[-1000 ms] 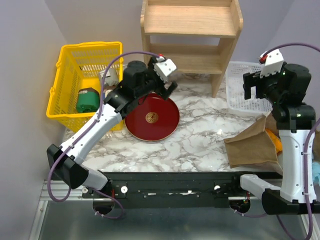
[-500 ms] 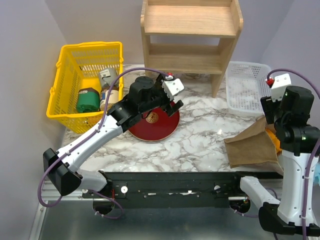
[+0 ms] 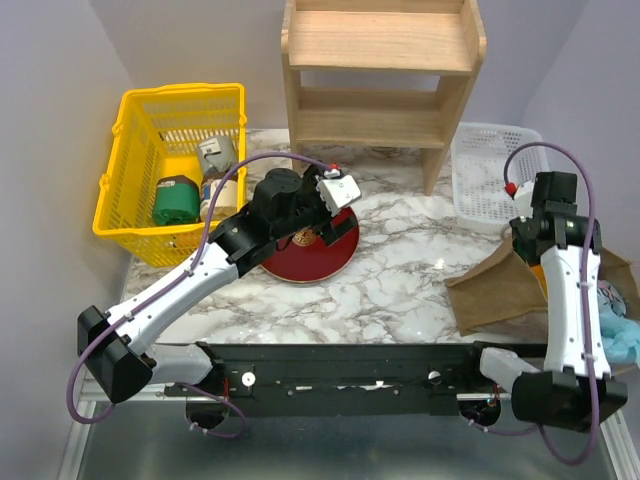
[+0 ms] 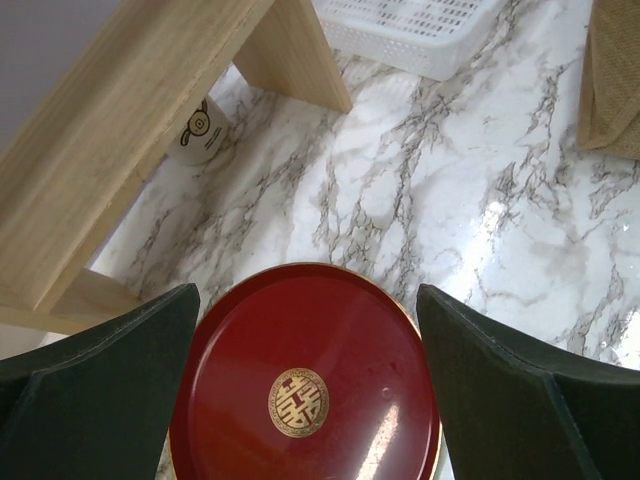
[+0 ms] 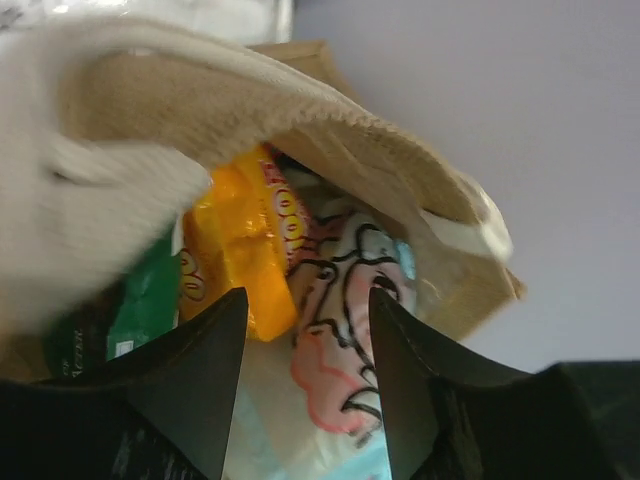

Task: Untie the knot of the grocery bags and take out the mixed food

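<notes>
Left arm stretched out over the marble desk, wrist above the red plate.
- Left jaws spread wide and holding nothing.
- In the wrist view both dark fingers sit at the outer edges, with the plate flat on the desk below and between them, its gold emblem facing up.
- The tips do not touch the plate.
- Beyond the plate, a small white cup with a cartoon face stands under the wooden shelf.

Right arm at the right edge of the desk, wrist turned toward the open mouth of the brown paper bag, which lies on its side.
- Right jaws parted, about half open, pinching nothing.
- In the gap between its fingers we see the thin blue bag with a pink cartoon figure. Contact with it is unclear.

Contents in the mouth of the paper bag, from the right wrist view:
- A yellow-orange snack packet just beside the thin blue bag.
- A green chip bag to the packet's left, touching it.
- All three lie under the upper lip of the paper bag, which is blurred close to the lens.

Elsewhere:
- A yellow basket at the far left, holding a green pack and wrapped jars.
- A white mesh tray right of the shelf, well apart from both jaws.
</notes>
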Motion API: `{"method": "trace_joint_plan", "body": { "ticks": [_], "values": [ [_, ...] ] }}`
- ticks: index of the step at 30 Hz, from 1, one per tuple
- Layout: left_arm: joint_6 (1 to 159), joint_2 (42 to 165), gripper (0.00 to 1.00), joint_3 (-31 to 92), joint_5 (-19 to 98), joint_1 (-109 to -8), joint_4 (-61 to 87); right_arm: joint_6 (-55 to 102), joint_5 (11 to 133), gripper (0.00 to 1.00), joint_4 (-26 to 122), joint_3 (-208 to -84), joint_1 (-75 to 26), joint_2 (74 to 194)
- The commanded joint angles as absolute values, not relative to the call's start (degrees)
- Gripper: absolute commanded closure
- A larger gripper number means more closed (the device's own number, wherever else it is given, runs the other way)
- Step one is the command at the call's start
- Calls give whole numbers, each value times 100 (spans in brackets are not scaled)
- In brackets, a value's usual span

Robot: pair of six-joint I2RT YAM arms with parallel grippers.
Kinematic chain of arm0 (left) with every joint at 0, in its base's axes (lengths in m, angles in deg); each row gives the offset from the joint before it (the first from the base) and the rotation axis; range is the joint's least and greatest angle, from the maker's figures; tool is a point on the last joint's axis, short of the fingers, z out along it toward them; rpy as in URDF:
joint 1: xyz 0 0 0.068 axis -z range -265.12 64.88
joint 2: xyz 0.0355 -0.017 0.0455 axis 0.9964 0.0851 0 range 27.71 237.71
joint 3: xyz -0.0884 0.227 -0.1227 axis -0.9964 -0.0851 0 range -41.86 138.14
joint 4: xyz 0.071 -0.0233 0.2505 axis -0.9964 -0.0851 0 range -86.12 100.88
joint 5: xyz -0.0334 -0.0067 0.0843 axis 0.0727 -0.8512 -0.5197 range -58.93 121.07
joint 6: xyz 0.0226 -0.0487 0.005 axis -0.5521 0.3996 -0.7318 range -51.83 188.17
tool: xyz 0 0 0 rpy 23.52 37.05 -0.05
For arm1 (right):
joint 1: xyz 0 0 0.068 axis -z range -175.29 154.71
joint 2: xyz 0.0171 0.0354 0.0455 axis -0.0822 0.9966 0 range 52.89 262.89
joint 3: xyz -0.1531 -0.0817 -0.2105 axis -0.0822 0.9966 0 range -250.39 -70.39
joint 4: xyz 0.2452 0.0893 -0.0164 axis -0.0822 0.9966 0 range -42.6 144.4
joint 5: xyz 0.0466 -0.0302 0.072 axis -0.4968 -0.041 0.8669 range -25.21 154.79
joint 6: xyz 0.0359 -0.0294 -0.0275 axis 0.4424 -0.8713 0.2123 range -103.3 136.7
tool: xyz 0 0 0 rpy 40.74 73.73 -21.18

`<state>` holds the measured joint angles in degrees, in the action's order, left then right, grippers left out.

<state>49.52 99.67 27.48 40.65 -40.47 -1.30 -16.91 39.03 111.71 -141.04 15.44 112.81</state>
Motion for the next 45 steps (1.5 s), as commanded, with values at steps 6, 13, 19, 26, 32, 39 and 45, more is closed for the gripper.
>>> {"method": "trace_joint_plan", "body": {
  "ticks": [6,13,19,26,32,39,45],
  "values": [
    [4585,9732,1,2353,3801,-4064,16,-1108,5143,46,10242,-16914,1702,14102],
    [4673,9661,1,2379,3775,-4064,-54,-1161,5458,42,10497,-17710,1702,14326],
    [4743,9679,1,2686,3766,-4091,-204,-1177,5374,34,10427,-16524,1702,12571],
    [5112,10108,1,3020,3924,-4091,24,-1486,4335,26,10382,-15073,1702,11215],
    [5385,10434,1,3336,3933,-4091,78,-1134,4308,25,10620,-14739,1702,10993],
    [5613,10733,1,3609,4038,-4091,-212,-1134,4334,22,10892,-14466,1702,10703],
    [5657,10804,1,3592,4003,-4082,-221,-1099,4378,21,10945,-14334,1702,10633]
  ]
}}
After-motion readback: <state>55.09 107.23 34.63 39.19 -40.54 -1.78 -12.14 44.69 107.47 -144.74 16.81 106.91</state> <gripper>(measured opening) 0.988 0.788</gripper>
